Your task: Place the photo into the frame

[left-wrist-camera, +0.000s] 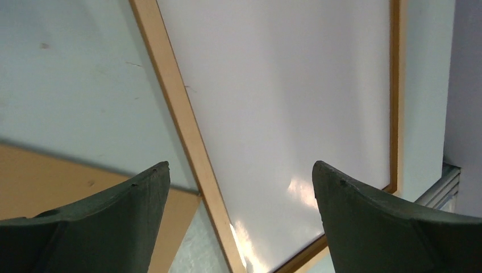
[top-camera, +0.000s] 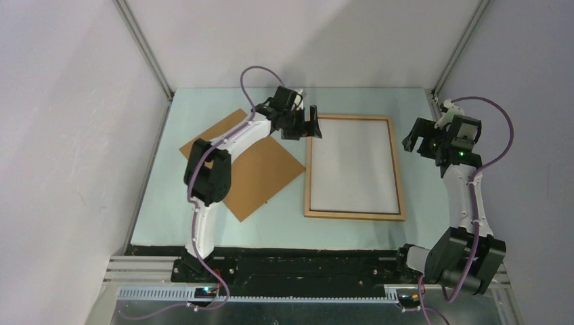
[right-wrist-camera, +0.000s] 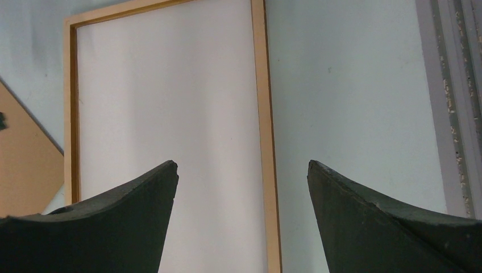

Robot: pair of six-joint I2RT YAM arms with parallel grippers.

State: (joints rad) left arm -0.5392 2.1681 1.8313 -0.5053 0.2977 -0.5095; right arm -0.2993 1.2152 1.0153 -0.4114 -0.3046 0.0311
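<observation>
The photo (top-camera: 352, 166) lies white side up inside the frame (top-camera: 355, 216), right of centre on the desk (top-camera: 162, 223). The left fingers (top-camera: 313, 123) stand wide and empty over its upper left corner. The right fingers (top-camera: 416, 139), also wide and empty, hang near its right rail.

The frame (top-camera: 397, 169) lies flat with the white back of the photo (top-camera: 352, 166) filling it, and bare table (top-camera: 223, 227) runs open along its near side, with a thinner strip on its far side up to the back wall (top-camera: 298, 40). To the frame's left the flat brown backing board (top-camera: 264, 169) lies close by, and the left arm reaches over it, its wide-spread, empty left gripper (top-camera: 313, 125) blocking the frame's far-left corner from above. Right of the frame, a narrow lane of bare table ends at the metal edge rail (right-wrist-camera: 449, 114), and the right gripper (top-camera: 420, 139), jaws apart, hangs over it.
</observation>
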